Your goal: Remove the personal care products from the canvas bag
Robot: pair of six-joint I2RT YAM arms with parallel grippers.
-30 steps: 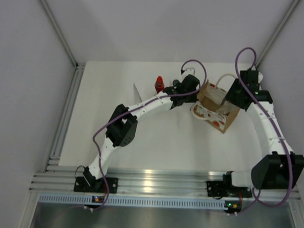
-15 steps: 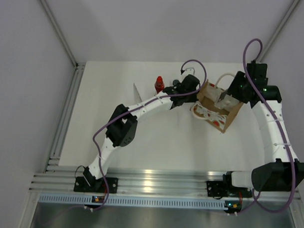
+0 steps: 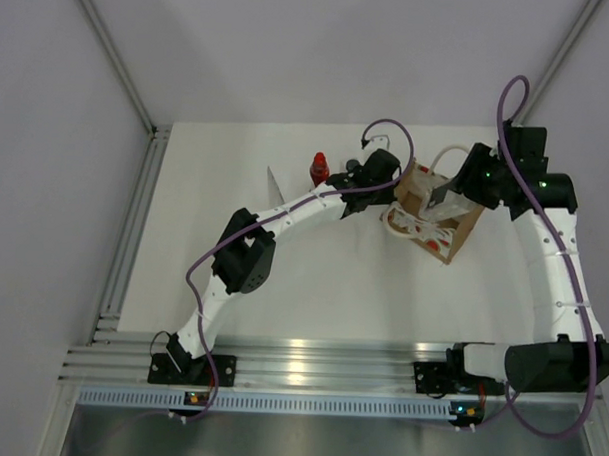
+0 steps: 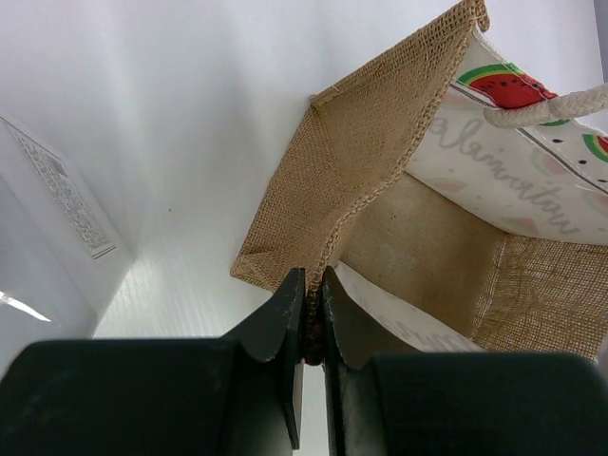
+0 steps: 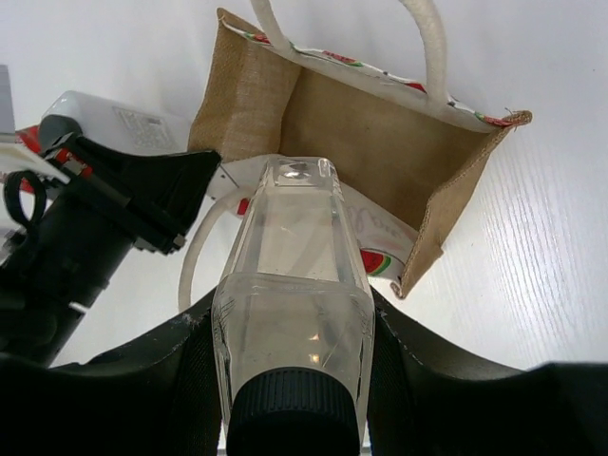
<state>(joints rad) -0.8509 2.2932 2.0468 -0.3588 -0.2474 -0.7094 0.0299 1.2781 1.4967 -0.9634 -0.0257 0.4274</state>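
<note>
The canvas bag (image 3: 433, 224) stands upright at the back right, mouth open, and nothing shows inside it in the right wrist view (image 5: 380, 142). My left gripper (image 3: 396, 187) is shut on the bag's burlap rim (image 4: 328, 242). My right gripper (image 3: 449, 199) is shut on the clear bottle with dark cap (image 5: 294, 275) and holds it above the bag. The red bottle (image 3: 319, 169) stands left of the bag. The slim grey-white tube (image 3: 273, 180) stands further left. The white bottle (image 5: 109, 122) lies behind my left gripper.
Grey walls close in the table at the back and both sides. An aluminium rail (image 3: 129, 232) runs along the left edge. The bag's cream handle (image 3: 447, 155) loops towards the back.
My right arm has risen and drawn back with the clear bottle, which now hangs above the bag's mouth. The bag's right end has shifted slightly. The left arm has not moved.
</note>
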